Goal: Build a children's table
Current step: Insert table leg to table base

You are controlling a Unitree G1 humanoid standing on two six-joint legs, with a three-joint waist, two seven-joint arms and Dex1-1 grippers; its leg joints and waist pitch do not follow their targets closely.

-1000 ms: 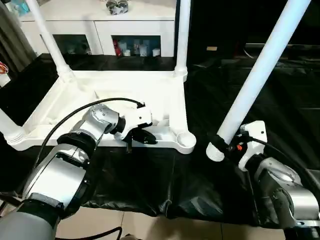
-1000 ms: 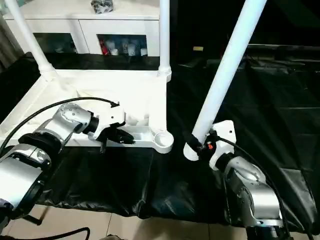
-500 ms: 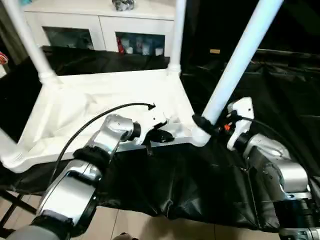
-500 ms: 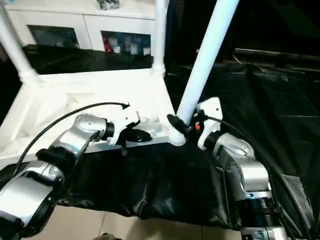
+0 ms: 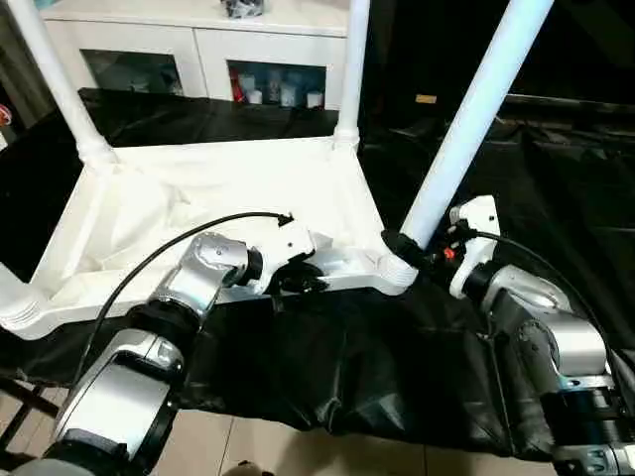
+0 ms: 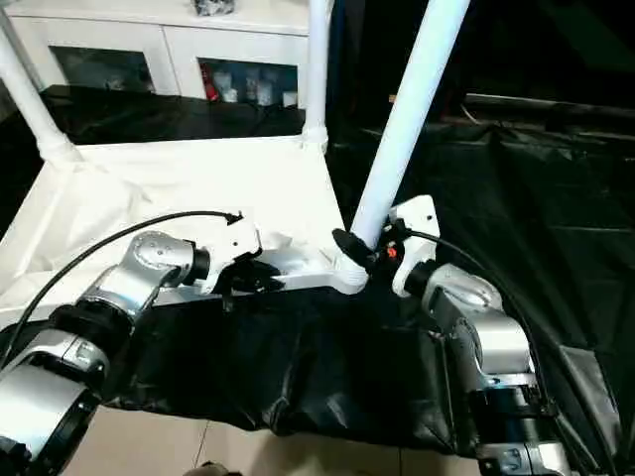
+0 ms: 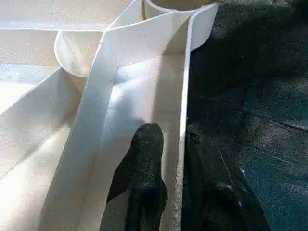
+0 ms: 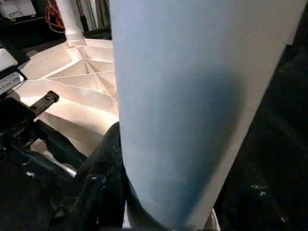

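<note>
From the left eye view we count one table top lying upside down on the black-covered counter, and four legs. Three legs stand upright in corner sockets: one at the far left, one at the far right, one at the near left corner. The fourth leg leans, its long axis running from the near right socket up and away to the right. Our right gripper has its fingers closed around the thick foot of that leg, just above the socket. Our left gripper straddles the top's near rim, a little way from that socket. A white cabinet stands behind the counter.

In the right eye view the leaning leg's foot meets the socket; whether it is seated we cannot tell.

In the left wrist view our two fingers stand narrow, one inside the rim wall and one outside, not yet clamping it.

In the right wrist view the leg sits between the fingers, with the ribbed underside beyond.
</note>
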